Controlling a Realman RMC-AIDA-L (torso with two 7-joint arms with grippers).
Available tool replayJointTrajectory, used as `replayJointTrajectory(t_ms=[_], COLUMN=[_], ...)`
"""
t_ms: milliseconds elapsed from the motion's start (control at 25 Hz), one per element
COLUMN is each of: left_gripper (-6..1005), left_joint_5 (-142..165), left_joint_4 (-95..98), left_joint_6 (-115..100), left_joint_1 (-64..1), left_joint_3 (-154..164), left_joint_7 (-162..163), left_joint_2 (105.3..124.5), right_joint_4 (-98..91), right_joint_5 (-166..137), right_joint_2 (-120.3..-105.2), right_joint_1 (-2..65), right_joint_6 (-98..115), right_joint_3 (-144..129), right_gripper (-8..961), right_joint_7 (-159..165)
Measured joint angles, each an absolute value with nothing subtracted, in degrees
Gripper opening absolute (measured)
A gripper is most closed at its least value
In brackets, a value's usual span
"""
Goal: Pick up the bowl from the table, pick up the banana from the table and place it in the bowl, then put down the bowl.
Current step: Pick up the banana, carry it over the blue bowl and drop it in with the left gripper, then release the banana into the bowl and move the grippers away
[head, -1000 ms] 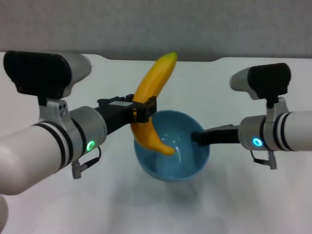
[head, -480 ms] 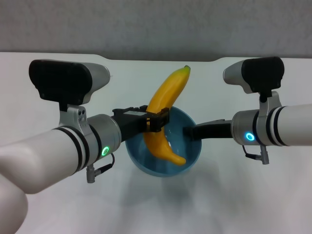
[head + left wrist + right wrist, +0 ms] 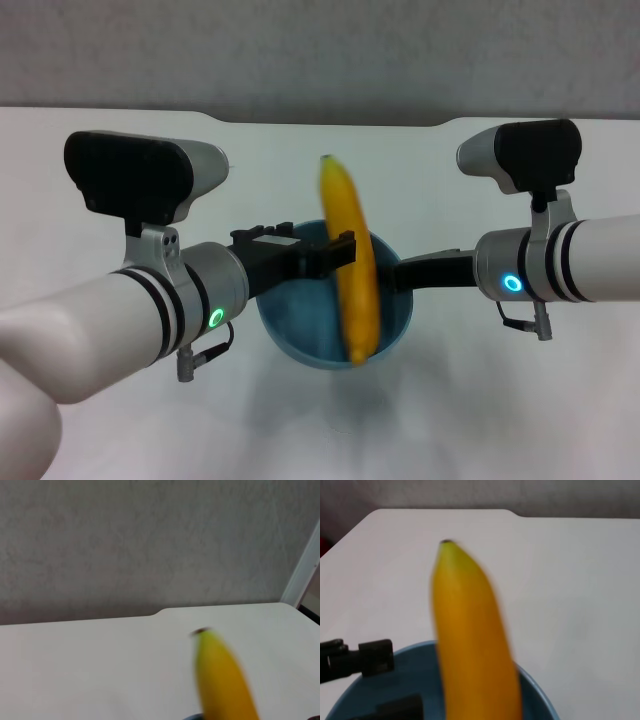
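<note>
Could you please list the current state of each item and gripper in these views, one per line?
Glossy light-blue round bowl: held off the table at its rim by the right gripper.
Long yellow-orange banana: blurred, standing nearly upright in the bowl, free of the fingers.
Left gripper: open, fingers beside the banana above the bowl.
Plain white tabletop: bare under the bowl.

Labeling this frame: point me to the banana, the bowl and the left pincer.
banana (image 3: 352, 262), head view, middle of its yellow body.
bowl (image 3: 395, 328), head view, blue outer wall on the robot's right.
left pincer (image 3: 335, 248), head view, black fingertips beside the banana.
</note>
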State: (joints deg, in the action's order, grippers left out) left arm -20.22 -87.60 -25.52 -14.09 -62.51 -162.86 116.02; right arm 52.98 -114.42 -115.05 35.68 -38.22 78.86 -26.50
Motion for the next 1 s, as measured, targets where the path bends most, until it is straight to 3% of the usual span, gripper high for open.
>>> replayJointTrajectory(t_ms=[240,560,1000], left_gripper=[762,882,882], left_joint_5=[-19.13,-16.42,-13.84], left_joint_4=[-88.02,-90.38,-89.23], left_joint_6=[-25.87,-25.42,-24.66], left_joint_1=[-13.2,-5.98,-1.89], left_joint_3=[-63.75,-72.97,-77.35], left_joint_7=[-162.86,-162.86,-162.86], left_joint_2=[116.02,116.14,116.31], right_joint_4=[51.94,46.32,33.74], right_joint_5=[-114.4,-114.96,-117.94], right_joint_2=[-114.91,-114.64,-114.43], right_joint_1=[36.02,40.15,49.73], right_joint_6=[-40.08,-46.65,-49.29], right_joint_3=[79.45,82.9,87.8], right_gripper=[44,45,46], right_joint_7=[-26.37,-26.18,-26.74])
